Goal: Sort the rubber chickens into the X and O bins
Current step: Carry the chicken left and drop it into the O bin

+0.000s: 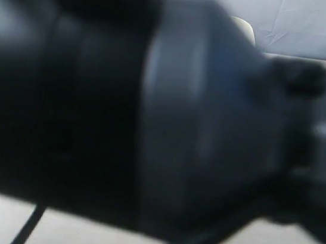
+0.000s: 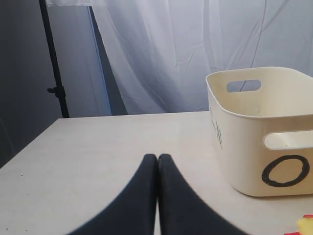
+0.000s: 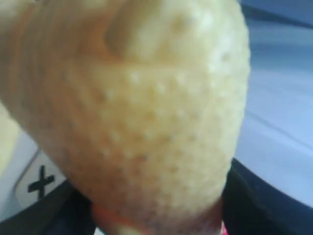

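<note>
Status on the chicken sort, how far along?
Done: unconfirmed; O bin's floor is hidden, exterior view blocked. In hand: rubber chicken fills the right wrist view, apparently gripped, X mark close by. Left fingers shut, empty. Left: at least a yellow-red piece beside the O bin.

White draped sheet (image 2: 161,54) as backdrop, black stand pole (image 2: 53,58) at edge w/ dark wall (image 2: 19,73) beyond; pale bench (image 2: 98,156) evenly lit.

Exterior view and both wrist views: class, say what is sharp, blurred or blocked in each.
Exterior view: a dark, out-of-focus arm blocks nearly everything. Left wrist view: sharp, O bin and closed left gripper clear. Right wrist view: a blurred rubber chicken fills the frame.
</note>
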